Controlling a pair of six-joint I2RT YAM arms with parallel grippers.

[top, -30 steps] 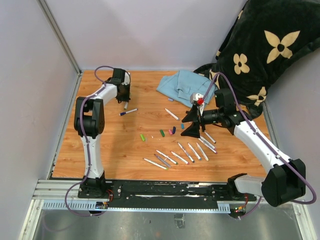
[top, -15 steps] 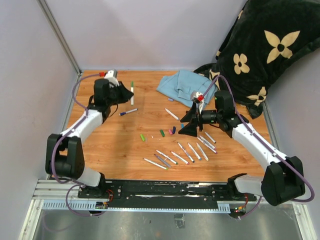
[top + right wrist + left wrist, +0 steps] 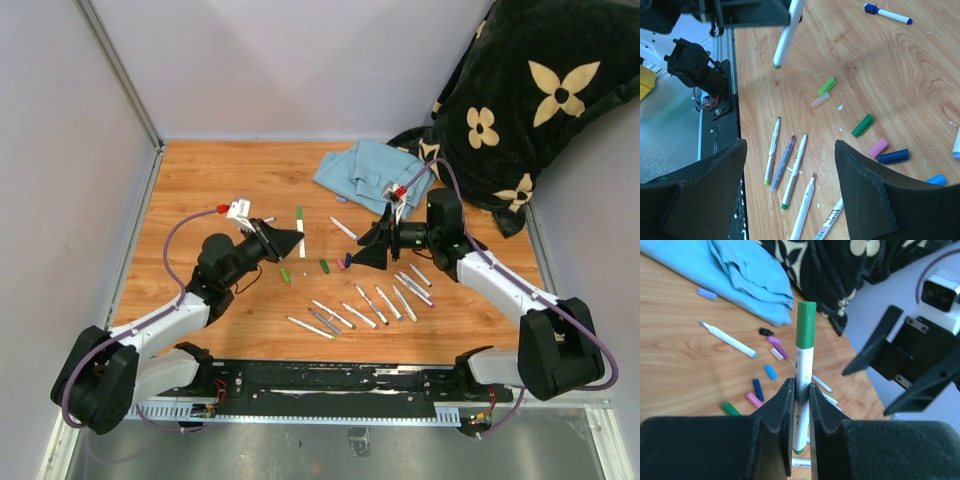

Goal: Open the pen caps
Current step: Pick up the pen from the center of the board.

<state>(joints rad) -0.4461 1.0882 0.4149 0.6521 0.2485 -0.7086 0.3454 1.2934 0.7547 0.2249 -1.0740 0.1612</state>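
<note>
My left gripper (image 3: 294, 239) is shut on the white barrel of a marker (image 3: 801, 370) and holds it above the table's middle. The marker's green pen cap (image 3: 806, 330) is on and sticks out past the fingertips. My right gripper (image 3: 363, 252) faces it from the right, a short gap away, open and empty (image 3: 790, 175). In the right wrist view the held marker (image 3: 786, 35) hangs at the top. Loose pen caps lie on the wood: light green (image 3: 827, 85), dark green (image 3: 862, 125), pink (image 3: 878, 148), navy (image 3: 892, 156).
Several uncapped markers (image 3: 360, 310) lie in a row near the front edge. One blue-capped marker (image 3: 887, 14) lies behind the left gripper. A blue cloth (image 3: 370, 172) and a black flowered blanket (image 3: 520, 100) fill the back right. Grey walls close in three sides.
My left arm has swung from the back left corner to the table's middle, carrying the green-capped marker. The right gripper has shifted a little left toward it, still open.
</note>
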